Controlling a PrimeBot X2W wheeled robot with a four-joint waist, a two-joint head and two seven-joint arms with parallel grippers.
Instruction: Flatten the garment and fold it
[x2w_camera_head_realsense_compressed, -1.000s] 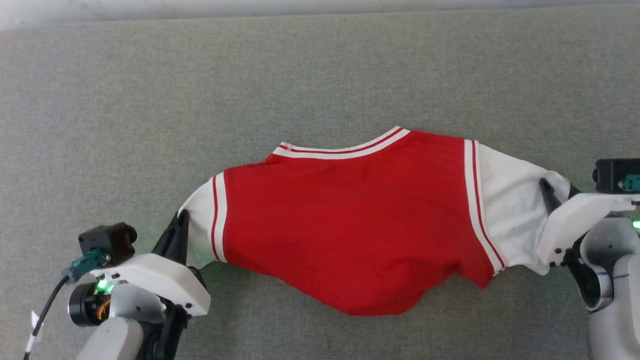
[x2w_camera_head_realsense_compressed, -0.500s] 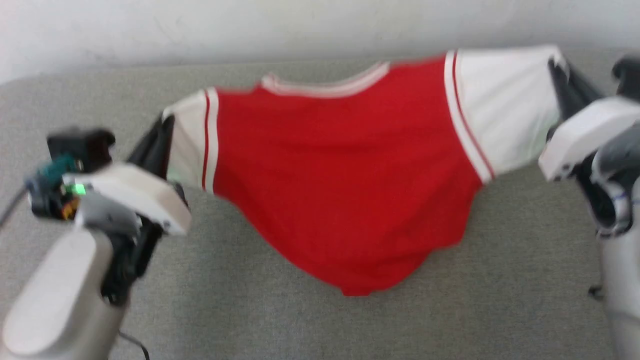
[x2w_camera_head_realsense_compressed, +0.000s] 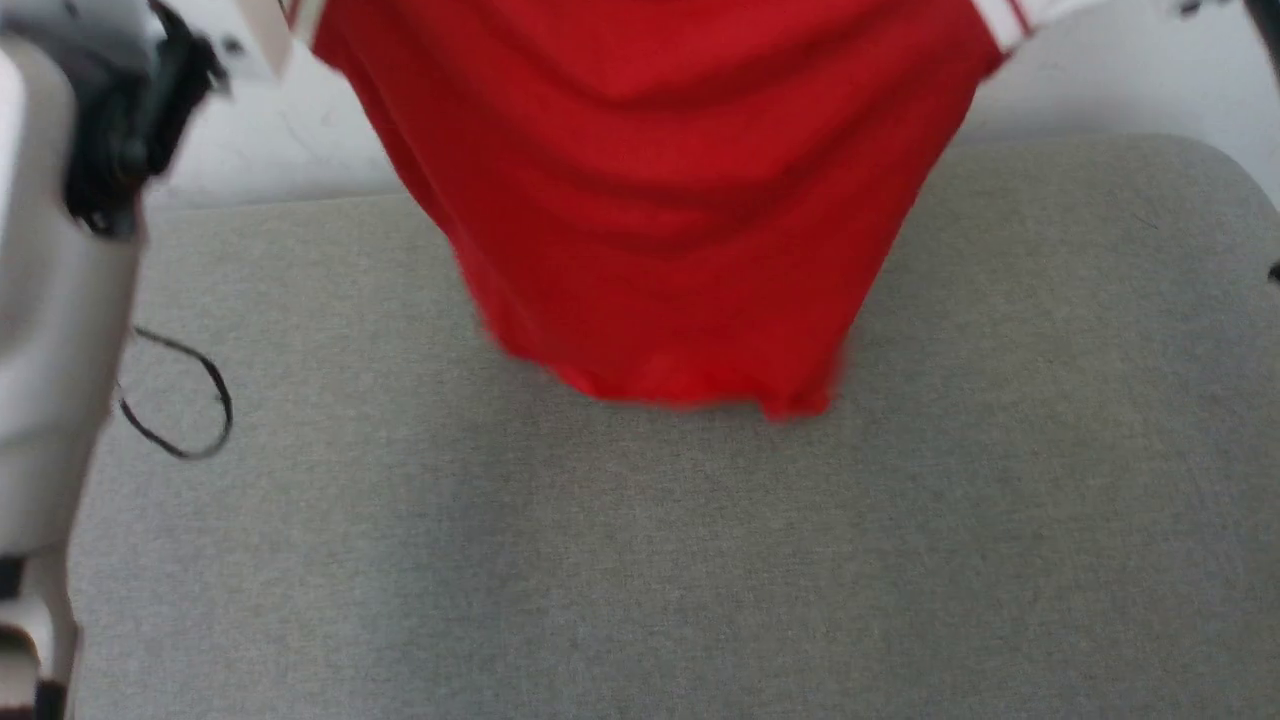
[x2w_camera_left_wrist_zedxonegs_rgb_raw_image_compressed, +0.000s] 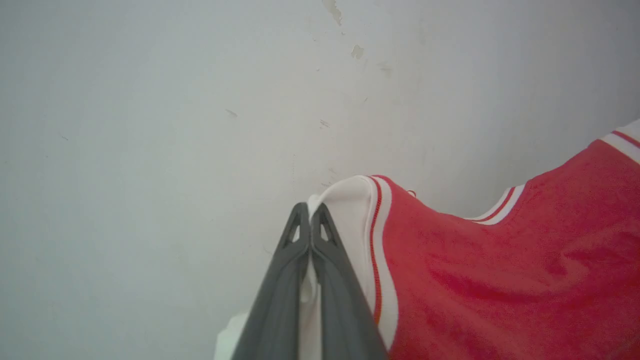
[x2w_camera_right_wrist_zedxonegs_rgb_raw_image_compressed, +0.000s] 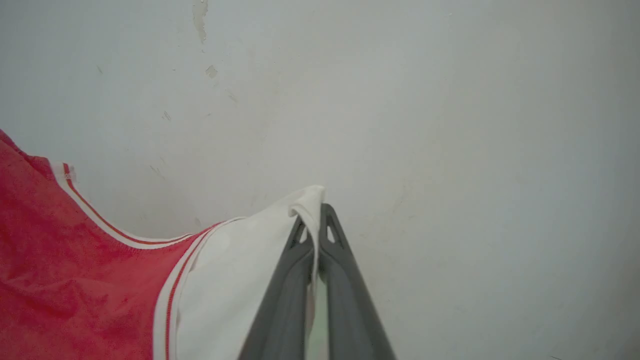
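The grey padded surface (x2w_camera_head_realsense_compressed: 640, 560) spreads across the near part of the head view, with a pale wall (x2w_camera_head_realsense_compressed: 1100, 90) behind its far edge. Above it hangs the garment (x2w_camera_head_realsense_compressed: 650, 200), red body spread wide at the top and tapering to the hem. The hem is its lowest part and sits low over the middle of the surface. Blur keeps you from telling whether it touches the fabric below.

You have it by both sleeves, which I judge is so its own weight pulls the creases out before you lay it flat. Your left forearm (x2w_camera_head_realsense_compressed: 40, 350) stands tall at the left edge.

In the left wrist view, the left gripper (x2w_camera_left_wrist_zedxonegs_rgb_raw_image_compressed: 310, 212) is pinched tight on the edge of the white left sleeve (x2w_camera_left_wrist_zedxonegs_rgb_raw_image_compressed: 350, 210), jaws pressed together with cloth between them. The right gripper (x2w_camera_right_wrist_zedxonegs_rgb_raw_image_compressed: 315, 220) is clamped the same way on the white right sleeve (x2w_camera_right_wrist_zedxonegs_rgb_raw_image_compressed: 240, 270), and a fold of it drapes over the fingertips.

A thin black cable (x2w_camera_head_realsense_compressed: 190, 410) loops near the left forearm, well apart from the hem.

Judging by this, flattening is underway and folding is not yet begun. Lower hem first so the body lies out smooth.
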